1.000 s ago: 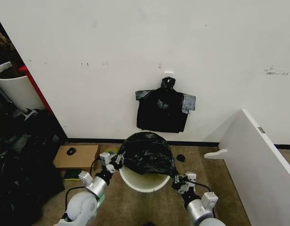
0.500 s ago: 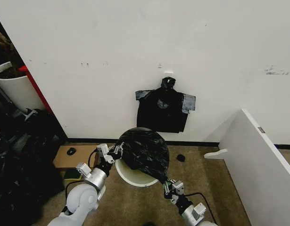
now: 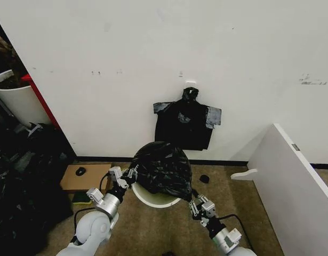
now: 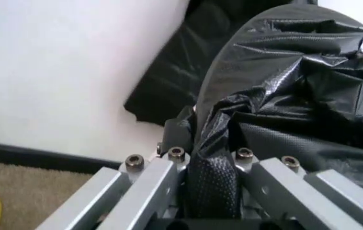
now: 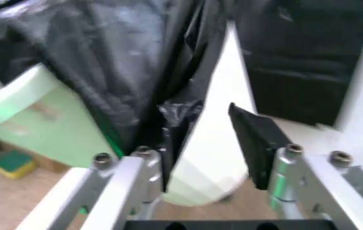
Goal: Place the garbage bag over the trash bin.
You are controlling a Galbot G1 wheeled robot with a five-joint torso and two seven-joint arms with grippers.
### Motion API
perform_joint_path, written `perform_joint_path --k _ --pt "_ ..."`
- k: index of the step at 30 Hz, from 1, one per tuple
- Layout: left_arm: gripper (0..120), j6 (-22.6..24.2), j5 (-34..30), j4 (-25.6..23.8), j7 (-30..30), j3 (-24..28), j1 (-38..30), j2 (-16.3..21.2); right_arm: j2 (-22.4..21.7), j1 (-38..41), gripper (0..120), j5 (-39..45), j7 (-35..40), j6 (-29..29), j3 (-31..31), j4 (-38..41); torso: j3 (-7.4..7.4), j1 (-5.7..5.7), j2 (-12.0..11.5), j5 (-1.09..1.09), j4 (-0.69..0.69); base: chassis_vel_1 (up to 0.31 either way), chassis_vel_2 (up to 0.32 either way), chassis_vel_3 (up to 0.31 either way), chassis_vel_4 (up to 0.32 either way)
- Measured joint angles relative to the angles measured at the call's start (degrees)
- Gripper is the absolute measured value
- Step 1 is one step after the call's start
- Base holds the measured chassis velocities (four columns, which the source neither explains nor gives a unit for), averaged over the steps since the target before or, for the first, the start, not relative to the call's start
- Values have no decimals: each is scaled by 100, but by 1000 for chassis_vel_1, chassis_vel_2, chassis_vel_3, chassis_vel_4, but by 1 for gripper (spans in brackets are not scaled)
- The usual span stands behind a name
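- Clutter sits at the far left of the head view: a tall white bin with a red item beside it, and a heap of dark bags on the floor beneath.
- A flat cardboard box lies on the carpet just left of the trash bin, with a small dark object on top.
- The left end effector reaches to the left edge of the garbage bag. In the left wrist view its fingers are closed tight on a bunched fold of the bag's black plastic.
- The garbage bag, glossy and crinkled, is draped over the top of the trash bin, covering the rear and middle of the opening. The bin's cream front rim shows below the plastic.
- The trash bin stands on the carpet near the wall, between the two arms.
- On the wall above and behind the bin hangs a flat black bundle with a knotted top and grey tabs.
- The right end effector is at the bag's lower right corner. In the right wrist view the fingers stand apart: a strand of bag lies against one finger, while the other finger is clear of it. Whether the plastic is truly held there I cannot tell.
- A white panel leans at the right.
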Motion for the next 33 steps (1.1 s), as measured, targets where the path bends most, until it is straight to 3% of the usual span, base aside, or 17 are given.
perform_joint_path --k 2,4,5,9,13,16,19,22,25,33 --pt "3 -4 8 40 4 1 -27 -1 -199 -359 47 335 1039 -598 -122 537 0 0 0 0 -2 0 0 0 0" --pt "3 -6 10 45 4 1 -31 -2 -237 -427 48 464 1241 -729 -152 649 0 0 0 0 -2 0 0 0 0" --pt "3 -13 24 53 3 0 -38 -7 -310 -624 55 932 1697 -1105 -237 947 0 0 0 -1 -2 0 0 0 0" --pt "3 -19 43 54 1 9 -38 -16 -328 -749 66 1592 1966 -1333 -282 1259 0 0 0 0 -1 0 0 0 0" --pt "3 -49 98 49 -22 8 -28 -32 -305 -830 91 1908 2177 -1373 -206 1649 0 0 0 0 1 0 0 0 0" --pt "3 -73 120 49 -30 -16 -24 -34 -287 -964 98 1255 1975 -947 -183 1674 0 0 0 0 -1 0 0 0 0" --pt "3 -113 173 86 -32 -19 -16 -31 -239 -1098 100 99 743 51 -80 1573 0 0 0 0 -1 0 0 0 0" --pt "3 -141 240 126 -37 6 3 -42 -219 -1020 100 -692 -439 540 11 1530 0 0 0 -1 -1 0 0 0 0" --pt "3 -163 290 126 -38 7 35 -68 -249 -776 100 -1067 -750 317 -13 1527 0 0 0 0 -1 0 0 0 0" --pt "3 -206 475 108 -47 157 10 -100 -475 179 98 -1217 -254 -1537 -173 1545 0 0 0 1 -1 0 0 0 0"
